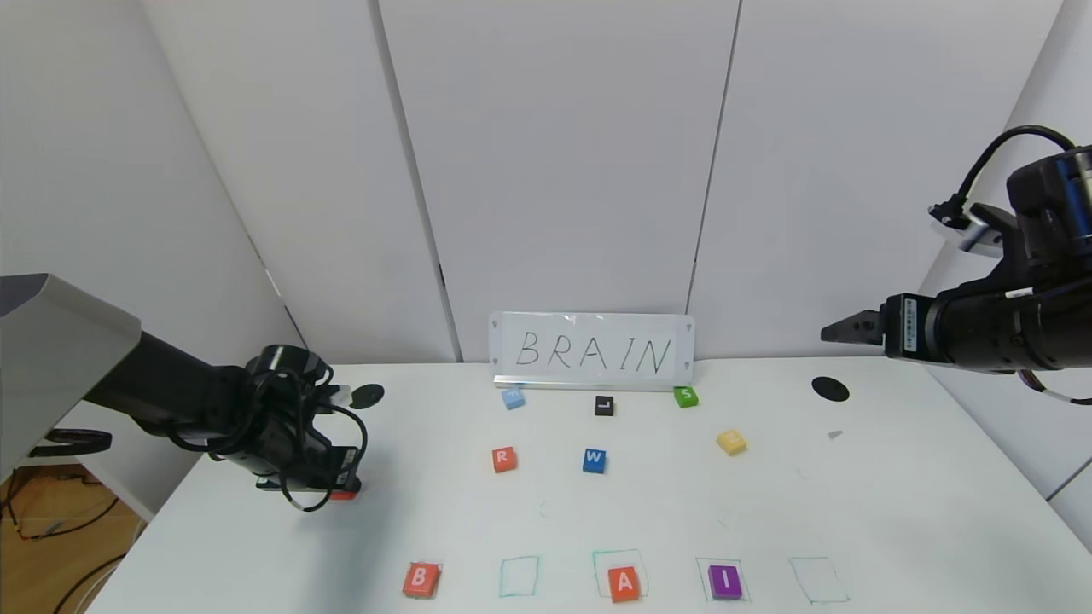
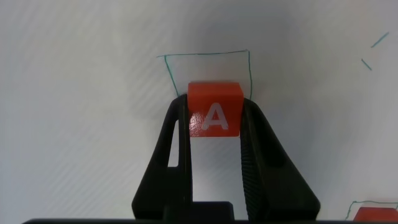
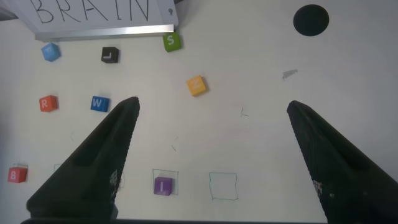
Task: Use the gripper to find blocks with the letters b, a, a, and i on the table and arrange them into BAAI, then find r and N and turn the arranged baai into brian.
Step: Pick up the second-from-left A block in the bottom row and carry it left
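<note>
Item: left gripper point(image 2: 214, 134), lower left of the head view. Jaws clamped on an orange-red A block point(image 2: 214, 111), held over the table point(image 1: 896, 512).

Item: right gripper point(image 3: 211, 143), upper right of the head view, raised and idle. Jaws wide apart, nothing between them.

Item: bottom row of green squares in the head view. B point(image 1: 421, 579), a bare square point(image 1: 519, 576), a second A point(image 1: 624, 584), I point(image 1: 725, 581), then another bare square.

Item: spares, mid-frame. R point(image 1: 503, 459), yellow N point(image 1: 731, 442), W point(image 1: 595, 460), S point(image 1: 685, 396), a black L, a pale blue block; a sign point(image 1: 593, 351) behind.

Handling note: by my reading, the R belongs in the bare square between B and the second A. Carry level, letter upright, lower flat inside the lines, release only once seated, clear of B.

Obscured: in the head view the held block shows only as a red sliver under the wrist. N's letter and the pale blue block's letter are unreadable. Whether the held block touches the table, cannot tell.
</note>
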Robot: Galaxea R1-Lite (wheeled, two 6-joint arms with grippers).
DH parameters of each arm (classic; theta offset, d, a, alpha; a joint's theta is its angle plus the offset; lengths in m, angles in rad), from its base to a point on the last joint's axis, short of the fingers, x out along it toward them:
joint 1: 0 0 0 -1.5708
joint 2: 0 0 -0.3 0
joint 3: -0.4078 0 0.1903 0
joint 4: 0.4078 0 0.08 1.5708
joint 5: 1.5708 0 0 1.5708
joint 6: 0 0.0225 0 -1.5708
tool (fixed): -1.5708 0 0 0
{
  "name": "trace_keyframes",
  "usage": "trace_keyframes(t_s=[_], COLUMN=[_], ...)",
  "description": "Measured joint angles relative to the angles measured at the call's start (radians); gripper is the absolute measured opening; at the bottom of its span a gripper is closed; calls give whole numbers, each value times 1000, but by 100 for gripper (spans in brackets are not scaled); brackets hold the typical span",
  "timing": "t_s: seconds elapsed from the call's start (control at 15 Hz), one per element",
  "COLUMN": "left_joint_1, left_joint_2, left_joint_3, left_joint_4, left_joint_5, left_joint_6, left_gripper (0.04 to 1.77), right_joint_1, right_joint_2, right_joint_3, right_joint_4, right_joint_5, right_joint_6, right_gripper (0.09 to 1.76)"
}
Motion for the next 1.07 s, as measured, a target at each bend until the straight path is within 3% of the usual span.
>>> trace_keyframes(t_s=[0.67,1.07], left_joint_1=[0,-1], left_joint_2=[15,17], left_joint_3=[-12,-13], left_joint_4=[5,3], left_joint_5=[-1,-2], left_joint_6=[-2,-6], left_gripper=[50,113], right_joint_1=[0,-1], right_joint_2=[3,3], right_joint_3=[0,0], right_joint_4=[0,0], right_joint_5=[0,-1], right_joint_6=[0,0], right_gripper=[171,171])
